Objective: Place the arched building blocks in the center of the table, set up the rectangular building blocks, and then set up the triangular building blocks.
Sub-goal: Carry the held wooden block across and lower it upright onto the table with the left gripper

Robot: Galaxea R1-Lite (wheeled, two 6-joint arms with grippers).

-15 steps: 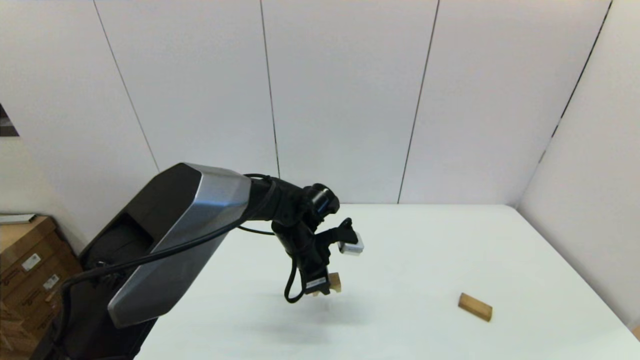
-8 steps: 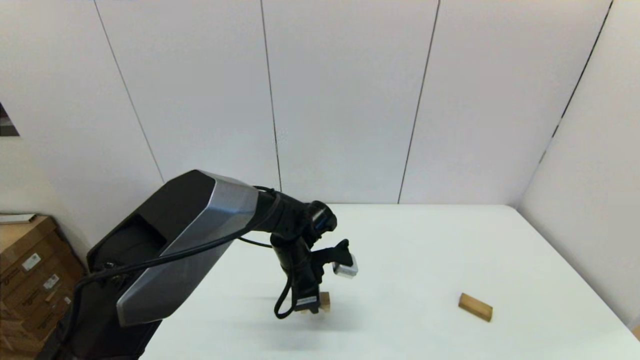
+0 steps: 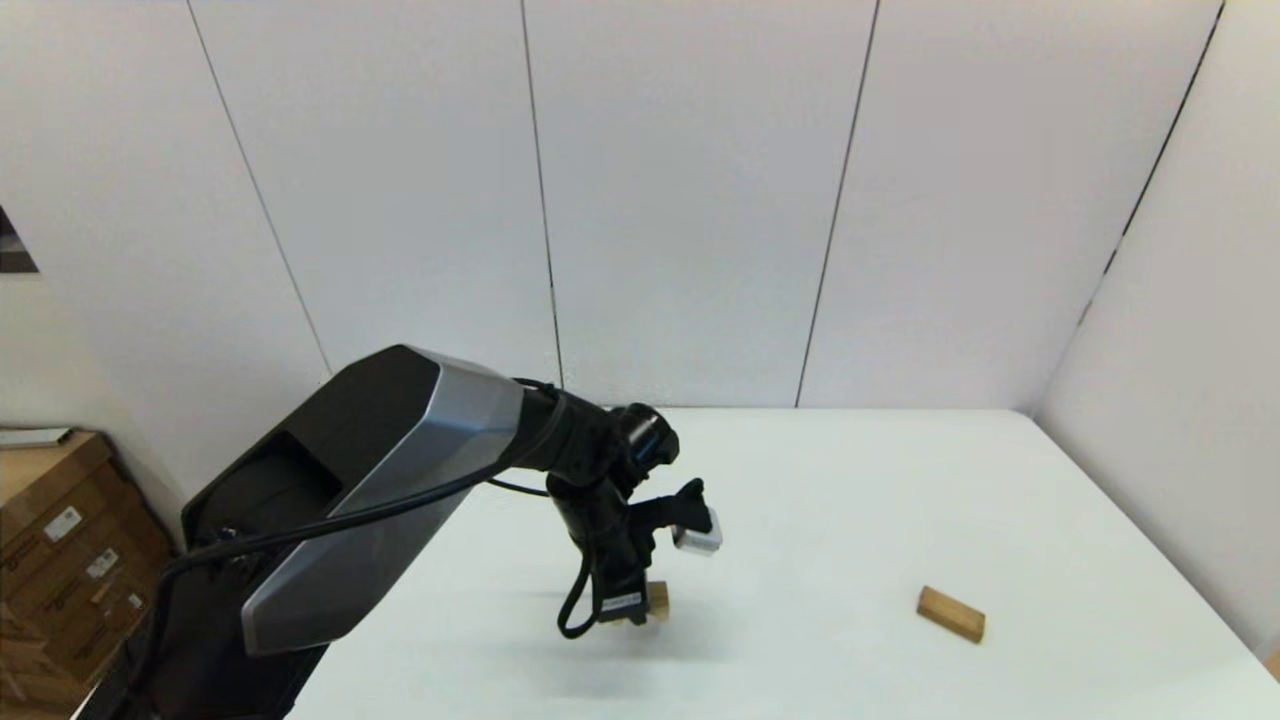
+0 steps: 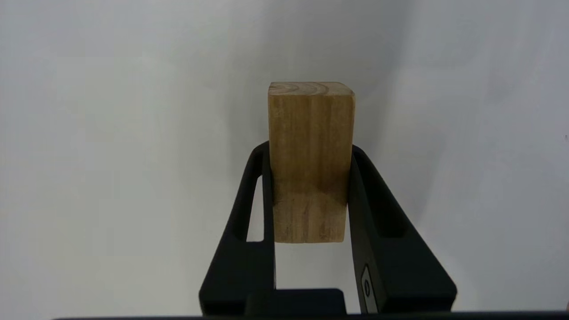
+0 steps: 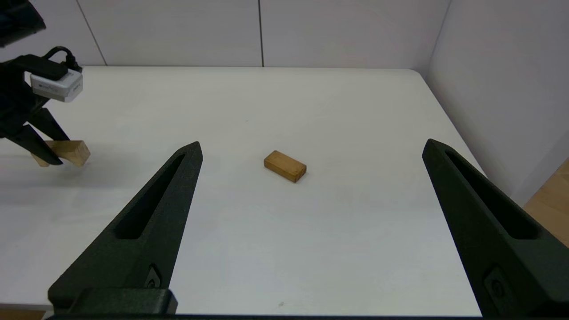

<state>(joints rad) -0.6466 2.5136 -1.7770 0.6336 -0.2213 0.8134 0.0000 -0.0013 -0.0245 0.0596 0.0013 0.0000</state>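
Nearest, by the front edge of the white table (image 5: 275, 249): the right gripper (image 5: 312, 146), up off the top, its two black fingers (image 5: 146, 222) spread wide apart. Pointed out across the table toward the far wall.

A bit farther in, on the right half of the table: the flat bar (image 3: 951, 613) (image 5: 285, 166). Brown wood, lying flat on its wide face, turned a little crooked to the table edges. Well apart from both grippers.

About as far in, near the middle of the table and a little to the left: the left gripper (image 3: 630, 600) (image 4: 309, 151) (image 5: 40, 151), hanging down from the big black and silver arm (image 3: 400, 470). Pinched tight on the arch block (image 3: 657, 598) (image 4: 310, 146) (image 5: 71, 152), one black finger (image 4: 249, 222) pressed flat on each side of the pale wood. One end of the block sticking out past the fingertips. Curved cut hidden from every view. Block very low over the table, with a soft shadow right under it; touching the top or just above it, cannot tell.

Clipped to that wrist, just above the block: a small white box (image 3: 697, 535) (image 5: 57, 85).

Farther back: bare white table top up to its far edge (image 3: 850, 410).

Farthest: plain white wall panels (image 3: 690, 200) behind and to the right. Off to the left, beside the table, low down: brown cardboard boxes (image 3: 60, 540).
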